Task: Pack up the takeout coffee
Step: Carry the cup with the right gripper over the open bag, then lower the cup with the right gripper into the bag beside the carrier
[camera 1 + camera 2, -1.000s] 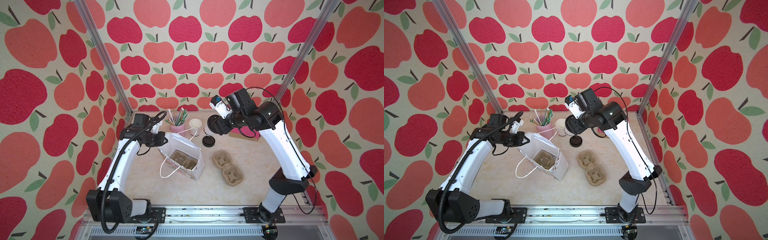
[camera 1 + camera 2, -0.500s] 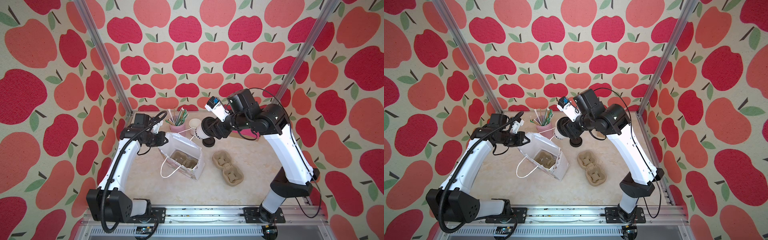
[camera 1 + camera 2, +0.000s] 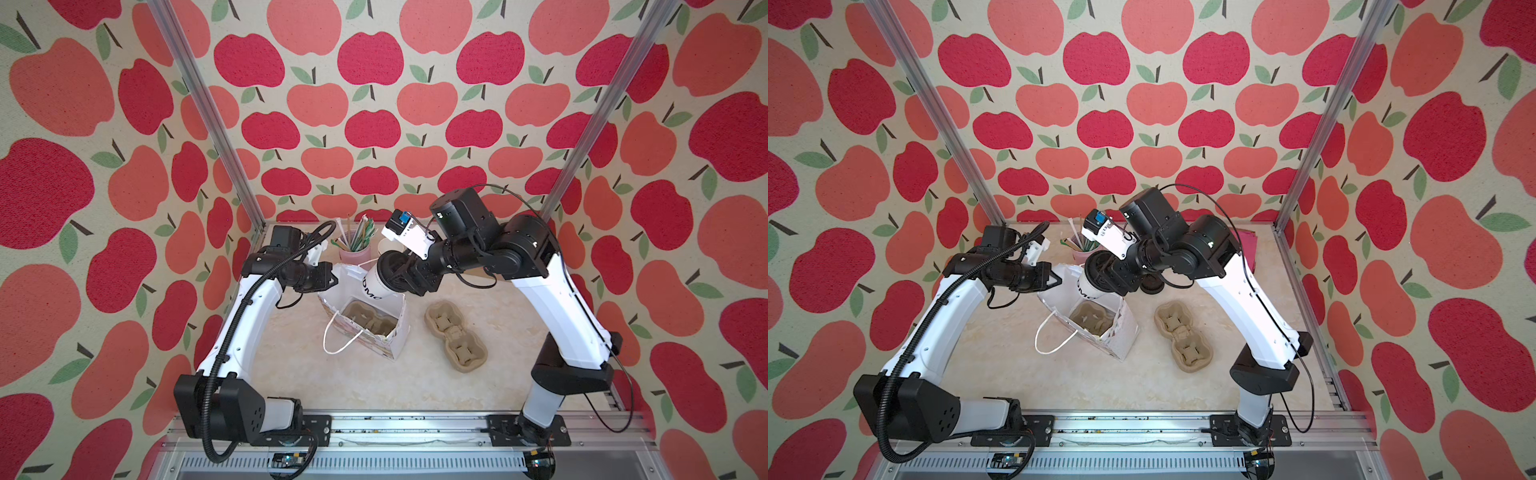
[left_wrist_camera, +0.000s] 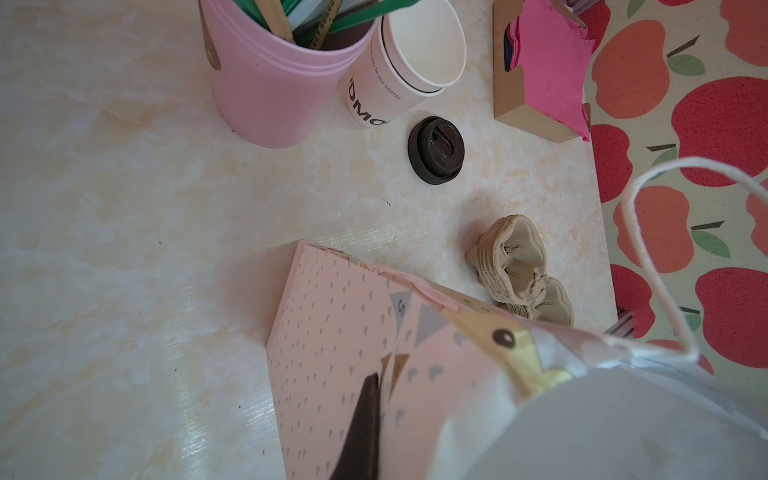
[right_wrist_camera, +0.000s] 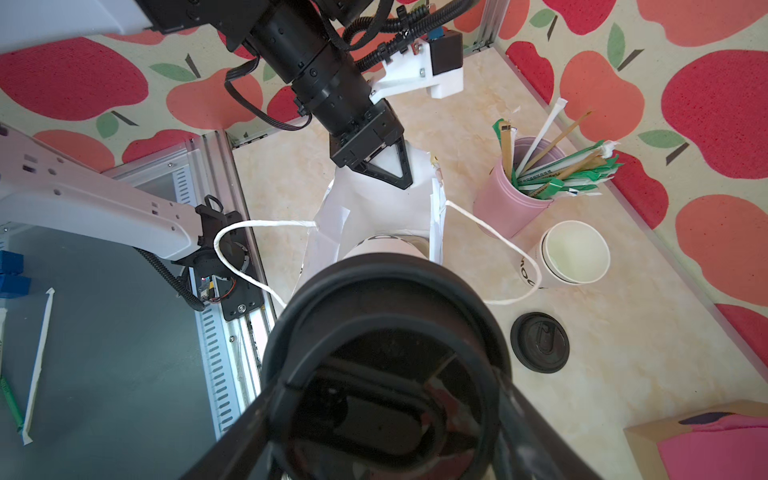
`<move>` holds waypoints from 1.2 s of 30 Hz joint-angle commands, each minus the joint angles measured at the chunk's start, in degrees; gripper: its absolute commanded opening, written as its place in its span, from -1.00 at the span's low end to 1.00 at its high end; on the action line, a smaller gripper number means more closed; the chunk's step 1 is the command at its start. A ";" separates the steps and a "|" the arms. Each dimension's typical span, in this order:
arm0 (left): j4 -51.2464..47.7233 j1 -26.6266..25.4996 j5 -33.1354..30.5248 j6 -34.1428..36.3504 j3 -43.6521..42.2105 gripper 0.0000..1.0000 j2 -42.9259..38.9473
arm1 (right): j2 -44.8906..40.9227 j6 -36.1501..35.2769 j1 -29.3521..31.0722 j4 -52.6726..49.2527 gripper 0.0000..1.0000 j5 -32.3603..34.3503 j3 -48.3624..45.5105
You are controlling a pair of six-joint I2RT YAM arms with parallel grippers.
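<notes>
The right fingers (image 5: 232, 444) stand partly spread and are clamped on either side of the black lid (image 5: 382, 332) that sits pressed on the coffee cup's rim. The cup hangs off the bench (image 3: 353, 386), tilted, with its lettered base pointing down at the far rim of the paper bag (image 3: 397, 332). In the right wrist view the base seems to sit between the bag's walls, but how far it has gone in cannot be told. The left fingers (image 3: 326, 279) are pinched fully together on the white upper edge of the bag, on the side toward the left edge of the bench. The bag stands upright around the middle of the bench with its mouth open, and a pulp cup carrier (image 3: 368, 322) lies inside on its floor. A second pulp carrier (image 3: 455, 334) lies flat on the bench near the bag, toward the right edge. Along the far edge stand a pink cup (image 4: 270, 95) of straws and, close beside it, a stack of cups (image 4: 374, 95). A spare lid (image 4: 436, 149) lies just beside that stack. A napkin box (image 4: 528, 112) sits toward the far right corner.
</notes>
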 commanded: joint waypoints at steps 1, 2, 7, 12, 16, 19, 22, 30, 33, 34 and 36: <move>-0.16 -0.34 -0.61 -0.69 1.85 -1.00 0.42 | 2.34 -1.33 1.28 -1.59 0.27 -0.65 1.37; -0.21 -0.38 -0.69 -0.70 1.85 -1.00 0.38 | 2.93 -1.31 1.54 -1.67 0.27 -0.64 1.35; -0.31 -0.48 -0.87 -0.70 1.87 -1.00 0.17 | 6.34 -1.55 3.09 -2.99 0.27 2.19 1.39; -0.78 -0.48 -1.39 -0.35 1.74 -1.00 -0.17 | 9.35 -1.21 3.92 -3.61 0.27 4.42 0.57; -0.78 -0.48 -1.47 -0.30 1.75 -1.00 -0.36 | 11.38 -0.88 4.56 -4.11 0.26 6.07 -0.80; -0.78 -0.48 -1.58 -0.28 1.71 -1.00 -0.35 | 12.70 -1.07 4.89 -4.58 0.27 7.81 -2.52; -0.78 -0.45 -1.67 -0.21 1.69 -1.00 -0.43 | 13.69 -0.72 4.89 -4.85 0.26 8.54 -4.08; -0.60 -0.47 -1.58 -0.26 1.52 -1.00 -0.36 | 17.05 -0.59 4.94 -5.35 0.27 9.33 -5.70; -0.59 -0.41 -1.75 -0.17 1.49 -1.00 -0.49 | 17.58 -0.89 4.94 -5.03 0.27 9.73 -6.72; -0.60 -0.47 -1.76 -0.15 1.50 -1.00 -0.56 | 17.60 -0.97 4.99 -4.88 0.28 9.82 -7.13; -0.49 -0.48 -1.84 -0.09 1.35 -1.00 -0.60 | 17.66 -1.11 4.99 -4.61 0.28 9.97 -7.98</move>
